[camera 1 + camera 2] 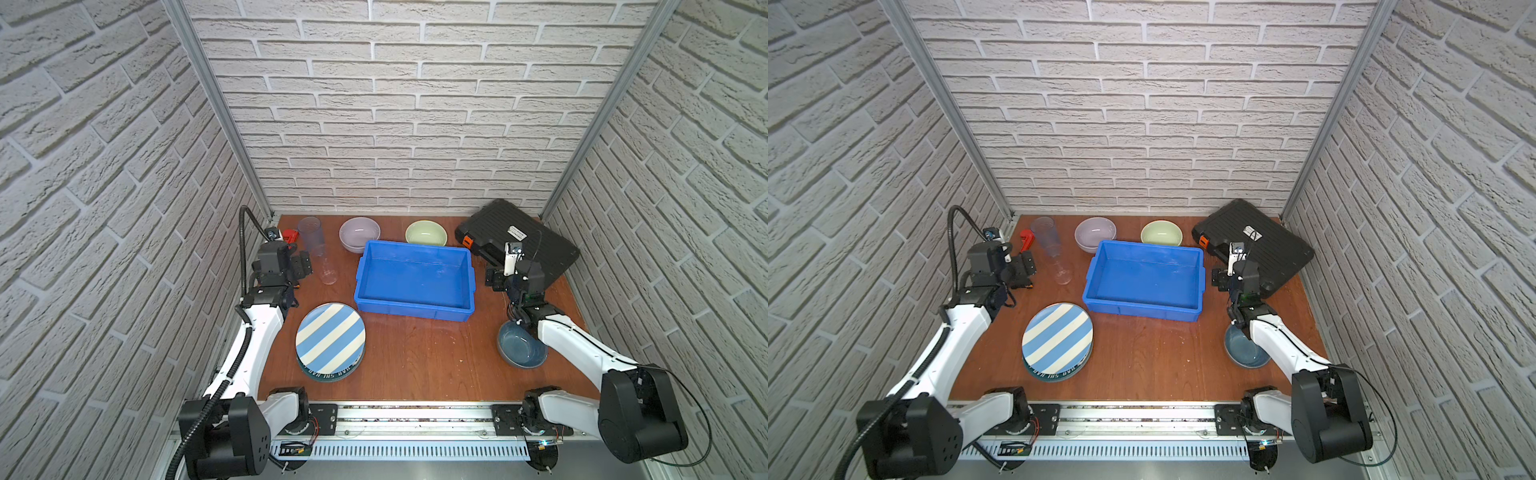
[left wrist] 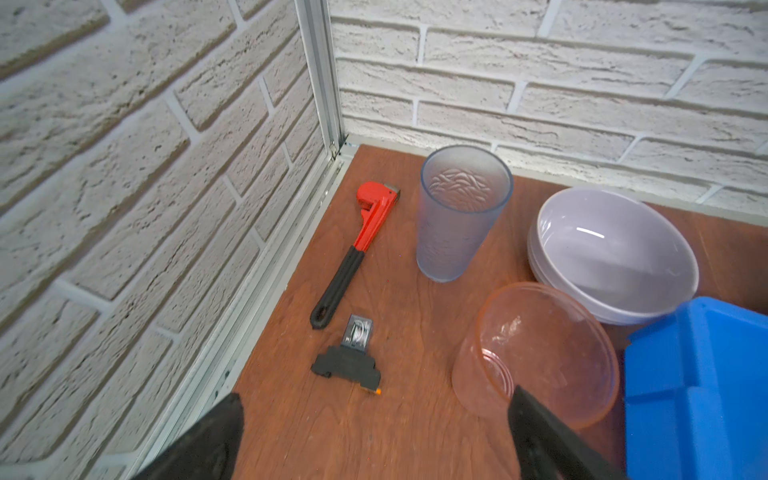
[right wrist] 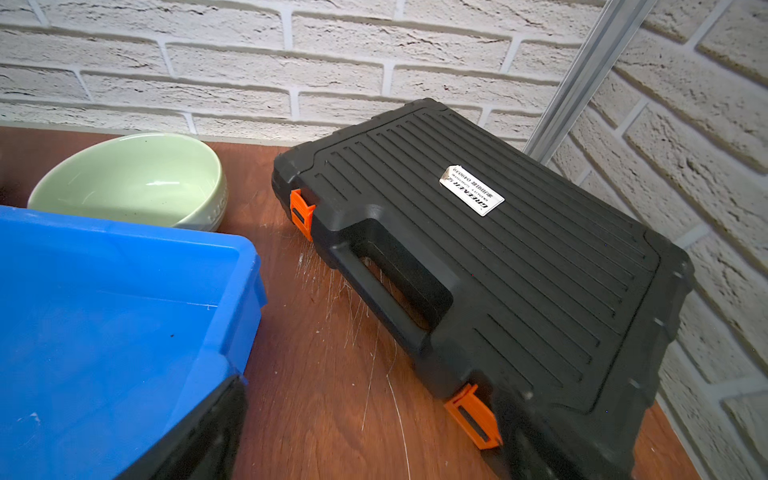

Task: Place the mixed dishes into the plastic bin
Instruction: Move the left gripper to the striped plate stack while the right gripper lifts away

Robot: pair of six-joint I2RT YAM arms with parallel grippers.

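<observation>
In a top view the left gripper, wide and empty, has the upright clear tumbler just beside it at 3 o'clock, with the bin beyond. The right gripper, also wide and empty, is well apart from it.

**Dishes stand around the blue bin**

In a top view, the bright blue rectangular plastic bin sits in the middle of the brown wooden table. Behind it are a lilac bowl and a pale green bowl. To its left stand a tall frosted tumbler and a smaller clear tumbler, near the left gripper. A blue-white striped round plate lies on a teal-rimmed plate. A blue-grey bowl sits partly under the right arm. The right gripper is between the bin and a black ribbed tool case.
</observation>
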